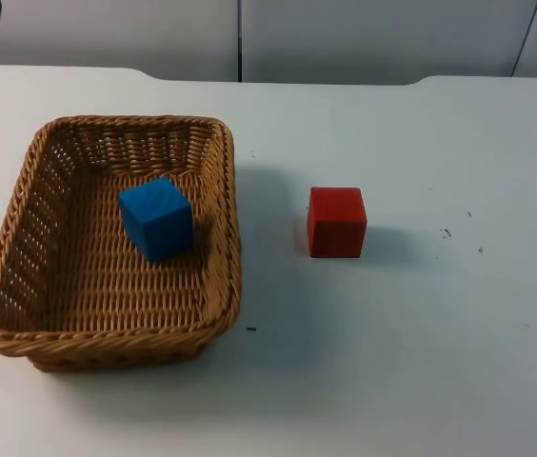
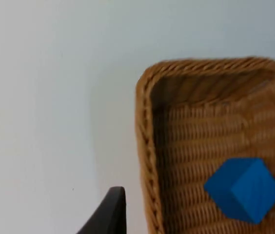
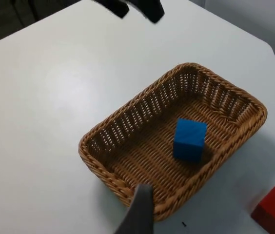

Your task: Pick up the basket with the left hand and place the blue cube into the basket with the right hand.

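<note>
On the white table (image 1: 421, 381), left half of your top view, sits the wicker basket (image 1: 21, 267); it rests flat on the surface, no gripper touching it; the blue cube (image 1: 157, 218) lies inside on the woven floor, turned at a slight angle to the walls and nearer the far wall than the near one; from the left wrist view you get the same blue cube (image 2: 243, 189) just inside one corner region of the basket (image 2: 149, 146), apart from the rim.

To the right of the basket, well clear of its wall, stands a red cube (image 1: 336, 221) on bare table; the right wrist view shows the red cube (image 3: 274, 209) beside the basket (image 3: 123, 131), with the blue cube (image 3: 190, 140) on the basket floor.

Left gripper: you see one dark fingertip (image 2: 109, 212) above bare table just beside the basket's outer wall, not touching it; I cannot tell whether it is spread or closed; it carries nothing that shows.

Right gripper: one fingertip (image 3: 140, 212) hangs high over the basket's near rim; whether it is spread or closed, I cannot tell.
</note>
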